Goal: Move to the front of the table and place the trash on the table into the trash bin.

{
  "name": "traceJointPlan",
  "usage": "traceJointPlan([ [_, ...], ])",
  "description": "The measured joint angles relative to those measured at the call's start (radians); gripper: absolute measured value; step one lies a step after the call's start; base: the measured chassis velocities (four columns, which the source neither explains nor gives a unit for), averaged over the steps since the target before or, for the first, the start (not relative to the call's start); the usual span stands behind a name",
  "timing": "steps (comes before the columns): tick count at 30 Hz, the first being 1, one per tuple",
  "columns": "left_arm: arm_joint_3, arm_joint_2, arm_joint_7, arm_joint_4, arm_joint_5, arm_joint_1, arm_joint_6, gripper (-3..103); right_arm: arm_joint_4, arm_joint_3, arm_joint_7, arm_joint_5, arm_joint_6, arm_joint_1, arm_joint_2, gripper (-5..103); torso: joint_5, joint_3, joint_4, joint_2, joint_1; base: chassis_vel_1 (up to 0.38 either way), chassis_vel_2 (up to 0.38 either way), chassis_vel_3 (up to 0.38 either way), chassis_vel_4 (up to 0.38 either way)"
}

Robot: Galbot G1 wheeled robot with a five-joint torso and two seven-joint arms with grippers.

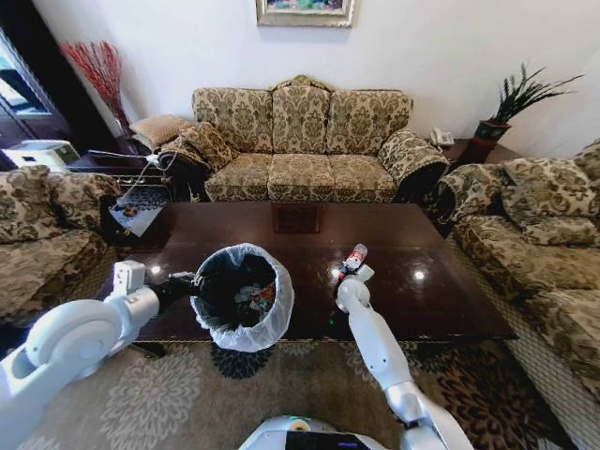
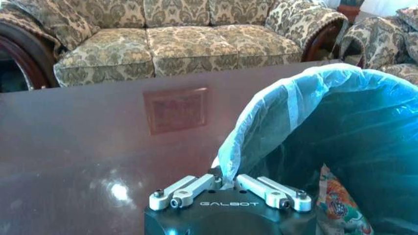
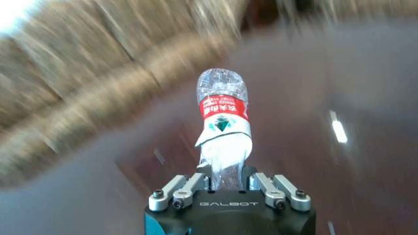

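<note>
One piece is left in play, as far as you can see: your right pincer (image 3: pixel 225 182) grips the crushed plastic bottle (image 3: pixel 223 120) above the bench (image 1: pixel 450 281). At its nine o'clock, your left pincer (image 2: pixel 225 183) clamps the trash bin (image 1: pixel 242 295), wrappers already inside.

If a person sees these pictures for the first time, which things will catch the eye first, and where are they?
First comes the trash bin, lined with a pale bag and held at its rim by the left gripper at the near edge of the table. Next is the clear plastic bottle with a red label, clamped in the right gripper above the tabletop, to the right of the bin. Colourful litter already lies inside the bin.
</note>
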Motion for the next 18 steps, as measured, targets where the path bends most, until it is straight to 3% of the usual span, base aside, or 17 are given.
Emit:
traceJointPlan([
  [3,-0.003,0.000,-0.009,0.000,-0.008,0.000,0.003,0,0.071,-0.012,-0.037,-0.069,0.036,-0.021,-0.007,22,0.0000,0.000,-0.0001,0.000,0.000,0.000,0.000,0.000,0.000],
  [4,-0.003,0.000,-0.022,0.001,-0.022,0.000,0.008,0,0.175,-0.034,-0.093,-0.137,0.095,-0.037,-0.016,21,-0.0001,0.000,-0.0001,0.000,0.000,0.000,0.000,0.000,0.000],
  [5,-0.004,0.002,-0.028,0.002,-0.027,0.000,0.011,0,0.218,-0.046,-0.115,-0.148,0.114,-0.042,-0.022,21,-0.0005,0.000,0.0000,0.000,0.000,0.000,0.000,0.000,0.000],
  [7,-0.009,0.006,-0.051,0.003,-0.049,-0.003,0.021,0,0.403,-0.109,-0.240,-0.157,0.163,-0.057,-0.046,21,-0.0005,0.000,0.0000,0.000,0.000,0.000,0.000,0.000,0.000],
  [10,-0.017,-0.008,-0.076,0.003,-0.053,-0.003,0.034,0,0.528,-0.199,-0.272,-0.237,0.185,-0.058,-0.051,20,-0.0005,0.000,0.0000,0.000,0.000,0.000,0.000,0.000,0.000],
  [13,-0.014,-0.015,-0.090,0.003,-0.055,-0.001,0.049,0,0.595,-0.289,-0.293,-0.257,0.195,-0.070,-0.057,20,-0.0003,-0.001,0.0002,0.000,0.000,0.000,0.000,0.000,0.000],
  [15,-0.009,-0.007,-0.110,0.009,-0.079,0.001,0.059,0,0.649,-0.411,-0.379,-0.271,0.244,-0.106,-0.086,19,-0.0005,-0.001,0.0002,0.000,0.000,0.000,0.000,0.000,0.000],
  [18,-0.009,0.005,-0.126,0.019,-0.098,-0.003,0.064,0,0.664,-0.469,-0.423,-0.292,0.271,-0.125,-0.110,19,-0.0005,-0.001,0.0001,0.000,-0.001,0.000,0.000,0.000,0.000],
])
